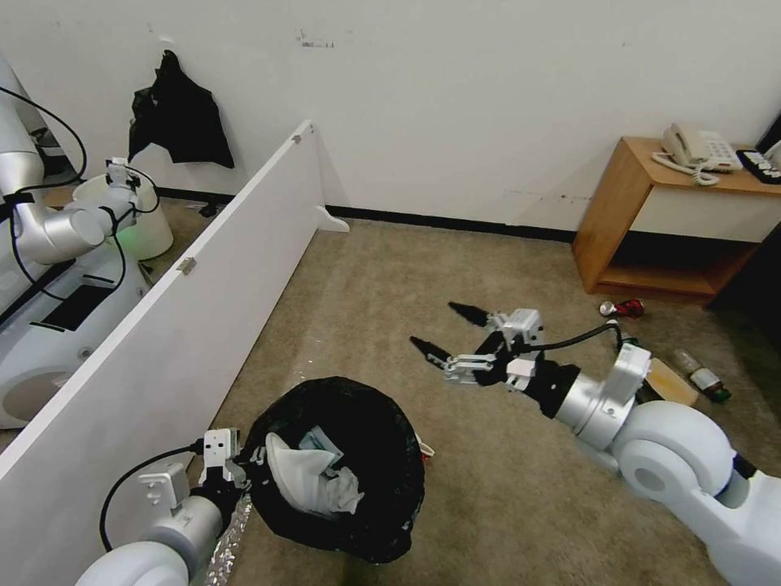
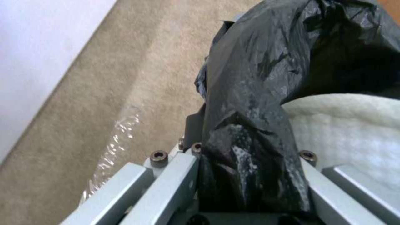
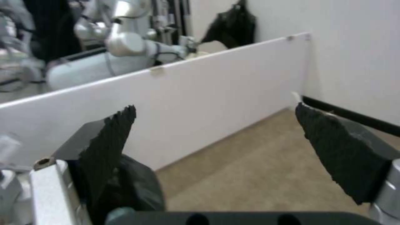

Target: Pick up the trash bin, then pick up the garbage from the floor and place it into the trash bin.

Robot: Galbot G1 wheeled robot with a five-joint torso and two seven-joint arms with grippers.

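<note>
Head view: black-bagged round trash bin (image 1: 358, 480), white slippers (image 1: 305, 480) inside, is clamped by left gripper (image 1: 244, 468); right gripper (image 1: 443, 334) is held empty, fingers apart.

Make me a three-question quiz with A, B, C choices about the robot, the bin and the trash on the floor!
1. Where is the red can?
A. On the carpet by the wooden table
B. Inside the bin
C. On top of the table

2. What colour is the bag lining the bin?
A. Blue
B. Black
C. Yellow

3. How is the right claw?
A. Shut on a bottle
B. Shut on the bin
C. Open, holding nothing

Answers:
1. A, the can lies on the floor just in front of the table.
2. B, glossy black plastic covers the rim, where the left claw pinches it.
3. C, its two black fingers stand wide apart with only carpet between them.
</note>
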